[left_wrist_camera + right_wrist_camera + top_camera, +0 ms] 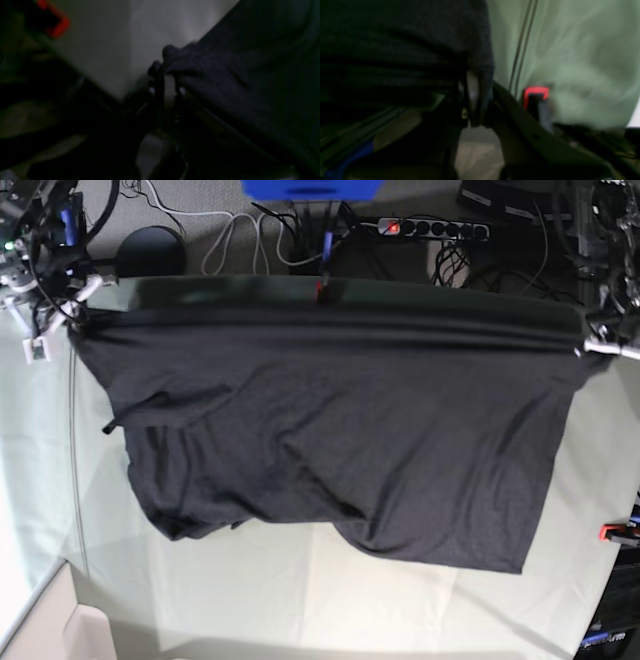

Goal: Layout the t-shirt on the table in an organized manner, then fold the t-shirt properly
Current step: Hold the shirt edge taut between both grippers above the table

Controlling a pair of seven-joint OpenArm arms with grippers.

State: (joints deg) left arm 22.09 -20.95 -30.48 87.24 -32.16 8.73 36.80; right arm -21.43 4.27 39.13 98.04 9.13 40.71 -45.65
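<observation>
Across the far edge of the tabletop [300, 600] you had the shirt [340, 440] stretched taut between both arms, one edge pulled into a straight line from corner to corner. Your left gripper [167, 82] had its jaws clamped together on a bunched corner of the shirt, at the right of the base view [590, 345]; your right gripper [476, 100] was likewise pinched shut on the opposite corner [75, 325]. Judging by that straight top line, you held it this way to let the cloth fall open and spread before laying it down.

Below the taut edge the shirt sagged onto the tabletop in loose folds, with a crumpled, tucked-under patch at the lower left of the base view and a longer flap reaching down toward the right (no print showed on the upper face). So the layout step looked unfinished.

Near you, a wide strip of bare cloth lay free, which gave you room to drag the shirt toward the front. Both corners sat close to the tabletop's sides, though, and a red clamp [615, 531] stood just beside the right edge, another [535, 96] near your right gripper; sideways travel seemed tight.
</observation>
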